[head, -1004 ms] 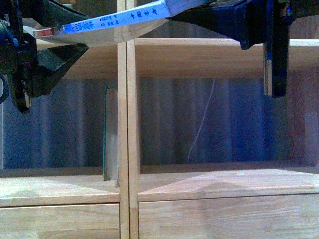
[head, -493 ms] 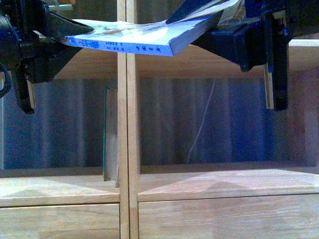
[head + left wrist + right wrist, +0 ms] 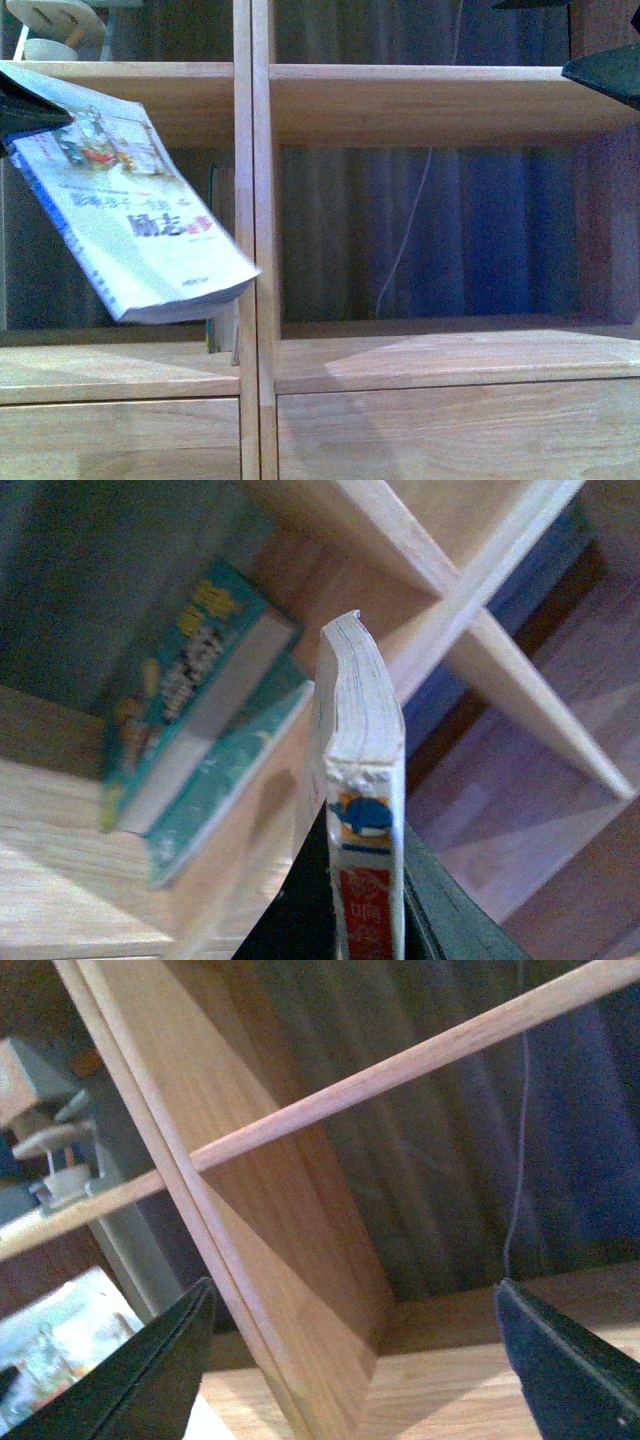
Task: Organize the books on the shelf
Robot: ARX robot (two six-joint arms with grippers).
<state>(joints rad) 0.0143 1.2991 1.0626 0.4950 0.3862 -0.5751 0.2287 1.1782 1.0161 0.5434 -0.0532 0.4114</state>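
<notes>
The pale white-grey paperback [image 3: 130,210] hangs tilted, cover towards me, in front of the shelf's [image 3: 255,200] left compartment. My left gripper [image 3: 18,110] is shut on its upper left corner. In the left wrist view the gripper [image 3: 368,920] clamps the reddish-white spine [image 3: 365,810]. The dark teal book [image 3: 212,335] stands against the centre divider, mostly hidden behind the paperback; it also shows in the left wrist view [image 3: 190,680], leaning in the compartment. My right gripper [image 3: 570,35] is open and empty at the top right, with nothing between its jaws [image 3: 355,1360].
Two plain drawer fronts [image 3: 450,435] sit below the compartments. A white cable [image 3: 405,240] hangs behind the open right compartment. A pale round object [image 3: 50,25] stands on the upper left shelf board. Dark curtain shows through the open back.
The paperback lay flat across the top between both grippers; now it hangs tilted from the left gripper alone. The right gripper has let go and moved up and right.
</notes>
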